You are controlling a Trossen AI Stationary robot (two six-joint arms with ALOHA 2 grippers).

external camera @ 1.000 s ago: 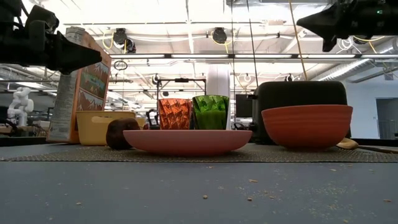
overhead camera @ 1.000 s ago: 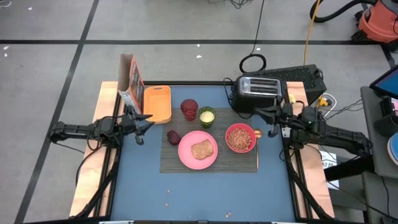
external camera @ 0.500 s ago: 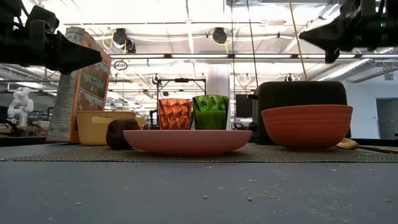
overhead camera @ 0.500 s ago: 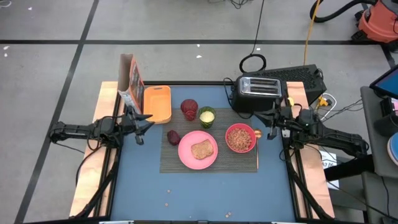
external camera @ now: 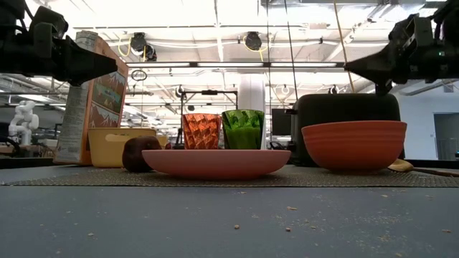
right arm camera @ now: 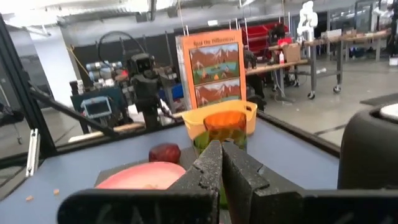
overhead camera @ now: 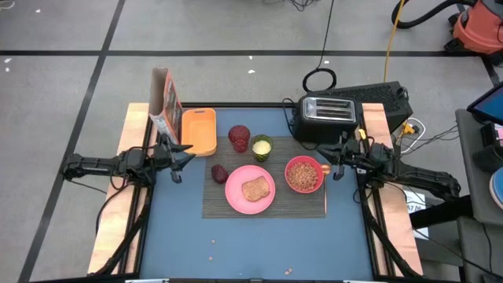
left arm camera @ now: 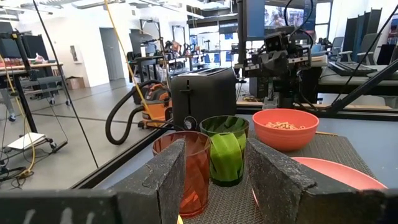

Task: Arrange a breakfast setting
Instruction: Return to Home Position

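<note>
Your right gripper (overhead camera: 337, 161) has its fingers pressed together on nothing, as the right wrist view (right arm camera: 221, 147) shows. It hangs over the table's right side, near the spoon (overhead camera: 325, 167) and clear above the bowl (overhead camera: 321, 178). Over the last second it has sunk lower in the low view and edged a little toward the bowl from above, while nothing on the mat has moved. That reads as an arm folding back to rest, not reaching for more work.

Your left gripper (overhead camera: 181, 162) waits at the table's left side with its fingers apart and empty, beside the orange tray (overhead camera: 200, 130) and the cereal box (overhead camera: 165, 106).

The setting lies on the placemat (overhead camera: 299, 203) between the two arms:
- The toast (overhead camera: 255, 189) sits on the plate (overhead camera: 238, 198).
- The fruit (overhead camera: 219, 172) lies just off the plate's far-left rim, near the mat's left edge.
- The bowl, filled with cereal, stands to the plate's right, and the spoon is just beside it on the right.
- The tumbler (overhead camera: 239, 138) and the green cup (overhead camera: 262, 147) stand side by side at the mat's far edge.

The toaster (overhead camera: 325, 114) sits behind the bowl, off the mat.

By the look of it, the setting is complete, and all that remains is for the right arm to settle as the left one has. The one hazard is the right gripper's nearness to the bowl and spoon as it lowers.
</note>
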